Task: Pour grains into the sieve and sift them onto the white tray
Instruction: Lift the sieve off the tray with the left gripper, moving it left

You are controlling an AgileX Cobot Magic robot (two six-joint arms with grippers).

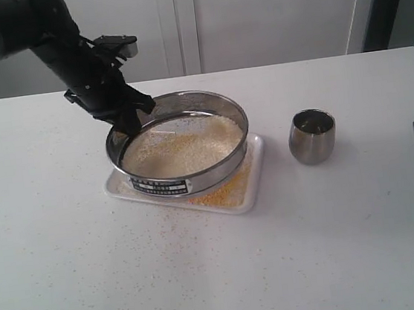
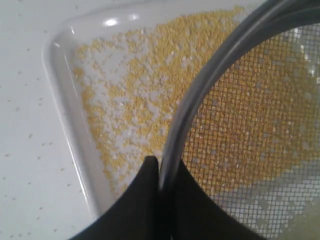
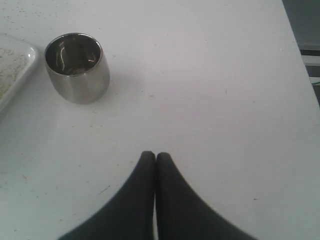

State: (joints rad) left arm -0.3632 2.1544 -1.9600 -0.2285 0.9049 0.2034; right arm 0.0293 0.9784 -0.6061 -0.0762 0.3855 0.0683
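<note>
1. Exterior view: the left tool (image 1: 130,120) reaches down from its dark arm and has the far-left rim of the sieve (image 1: 195,179) pinched between its fingers; the sieve sits over the white tray (image 1: 258,156), covering most of it; whether its bottom touches the tray cannot be told; a small label (image 1: 162,186) faces the camera on the sieve's near wall; pale whitish grains (image 1: 183,146) lie spread inside the sieve, and golden-yellow ones lie on the tray along its near-right side; a rounded steel cup (image 1: 312,136) stands upright to the right of the tray, apart from it; loose specks are scattered over the white tabletop (image 1: 315,247) around the tray.
2. Left wrist view: the two black fingers are nearly closed on the sieve's thin wall, one inside and one outside; the mesh (image 2: 250,125) shows yellow grains through it; beside the rim, one rounded tray corner carries a patchy layer of golden grains.
3. Right wrist view: the right tool (image 3: 155,157) has its fingers pressed together with nothing between them, over bare tabletop; the steel cup stands near a corner of the tray, not touching it.
</note>
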